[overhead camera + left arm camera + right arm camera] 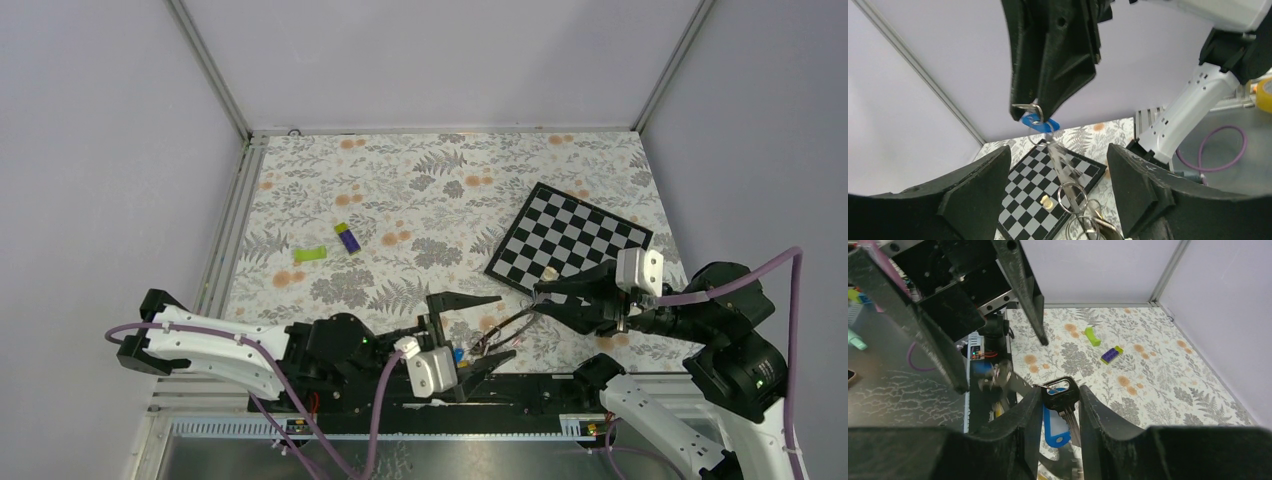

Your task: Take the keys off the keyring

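Above the table's near edge, the right gripper (1060, 401) is pinching a black-headed key (1060, 391), while the left gripper (1058, 165) is gaping wide around the dangling keyring (1071, 184); no key is looking freed yet.

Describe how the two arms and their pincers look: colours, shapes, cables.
The left arm and right arm have white shells, black joints and lilac cables. The left pincer and right pincer each have two black wedge-shaped fingers and a white wrist box.
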Robot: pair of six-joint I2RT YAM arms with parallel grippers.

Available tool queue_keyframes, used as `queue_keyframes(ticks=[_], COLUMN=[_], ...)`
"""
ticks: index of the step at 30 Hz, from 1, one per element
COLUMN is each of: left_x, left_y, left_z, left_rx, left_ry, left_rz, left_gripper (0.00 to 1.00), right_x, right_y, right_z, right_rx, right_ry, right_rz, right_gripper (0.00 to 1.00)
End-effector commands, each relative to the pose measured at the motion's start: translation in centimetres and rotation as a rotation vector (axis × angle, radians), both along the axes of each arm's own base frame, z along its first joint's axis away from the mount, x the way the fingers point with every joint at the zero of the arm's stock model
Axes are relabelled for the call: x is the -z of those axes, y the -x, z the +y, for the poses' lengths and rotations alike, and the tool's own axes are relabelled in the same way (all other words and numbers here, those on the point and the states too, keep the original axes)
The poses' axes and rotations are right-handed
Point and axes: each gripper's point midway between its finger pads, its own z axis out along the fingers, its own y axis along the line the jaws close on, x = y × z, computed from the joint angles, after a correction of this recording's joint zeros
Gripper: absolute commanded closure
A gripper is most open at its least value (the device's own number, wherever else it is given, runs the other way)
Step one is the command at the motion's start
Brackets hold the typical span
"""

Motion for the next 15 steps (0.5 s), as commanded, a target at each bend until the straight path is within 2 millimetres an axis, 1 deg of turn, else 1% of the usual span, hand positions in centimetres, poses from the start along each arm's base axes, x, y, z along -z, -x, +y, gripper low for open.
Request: queue_keyframes(ticks=[1, 4, 7, 12, 15], left_x=[-4.6, -5.0, -5.0, -4.0, -3.9], left_y=[-0.9, -1.1, -0.9, -0.9, -0.8], left_z=[2.5, 3.2, 3.1, 2.2, 1.7], left_rx=[-0.031, -0.031, -0.017, -0.019, -0.019], left_ry=[0.201, 0.25, 0.262, 0.266, 0.283], left_rz=[0.086, 0.126, 0.151, 0.19, 0.206], left_gripper=[0.25, 0.32, 0.37, 0.39, 0.4], right_x=[-1.9, -2.0, -2.4, -2.9, -2.8], right_y=[1.3, 2.1, 2.4, 2.8, 2.8], right_z=[0.4, 0.7, 0.8, 0.9, 1.0], right_rx=[-0.08, -0.124, -0.146, -0.171, -0.173], right_ry=[-0.055, -0.061, -0.079, -0.1, -0.097], right_rz=[-0.059, -0.05, -0.053, -0.043, -0.041], right_gripper=[1.0, 1.0, 1.0, 1.0, 1.0])
